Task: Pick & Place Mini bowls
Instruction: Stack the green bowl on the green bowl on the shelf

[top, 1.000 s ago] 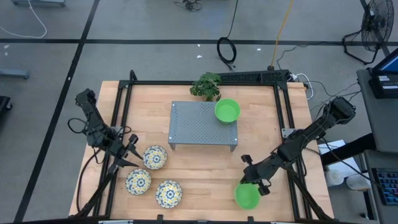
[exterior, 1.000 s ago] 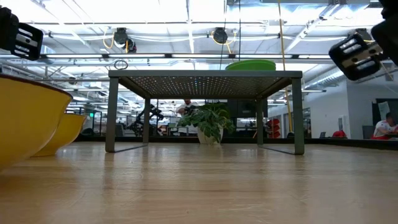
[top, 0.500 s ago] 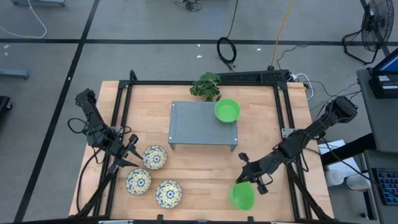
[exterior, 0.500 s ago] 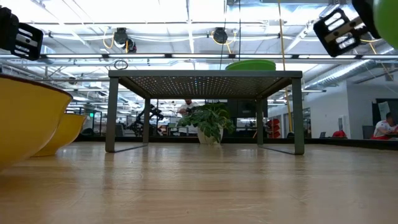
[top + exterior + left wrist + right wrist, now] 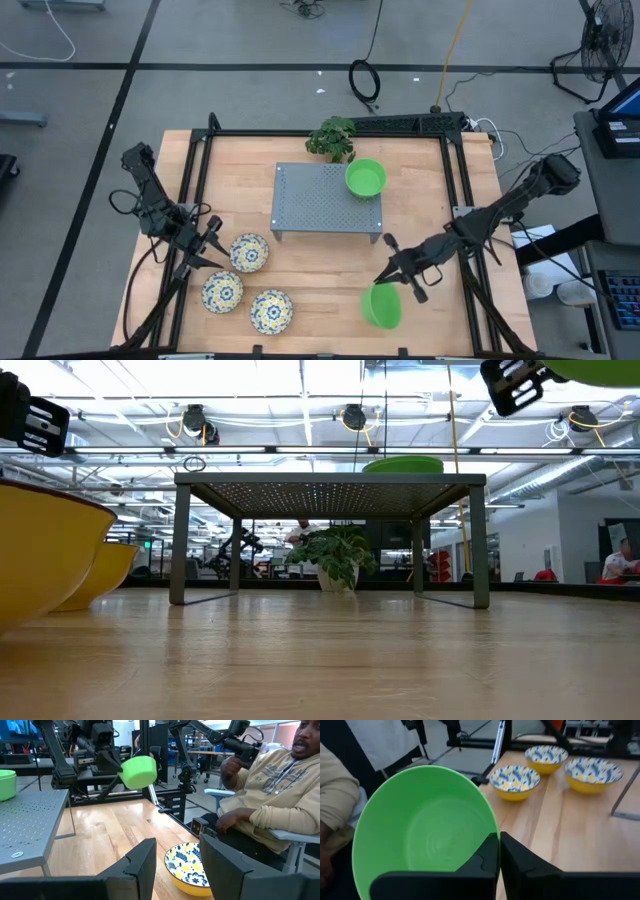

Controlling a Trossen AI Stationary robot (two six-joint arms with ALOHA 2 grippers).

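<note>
Right jaws pinching green bowl point(image 5: 381, 305) rim, lifted above table point(image 5: 330, 270)

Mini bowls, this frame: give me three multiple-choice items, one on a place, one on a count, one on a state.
1. Where is the resting green bowl?
A. on the perforated metal stand
B. beside the floral bowls
C. on the floor

2. How many floral bowls lie on the table?
A. one
B. three
C. five

3. What state is the right hand in?
A. open, empty
B. shut on the rim of a green bowl, held off the table
C. shut, empty

Answers: 1 A, the high view shows it on the stand's corner. 2 B, three sit near the left hand. 3 B, the right wrist view shows fingers pinching the rim.
</note>
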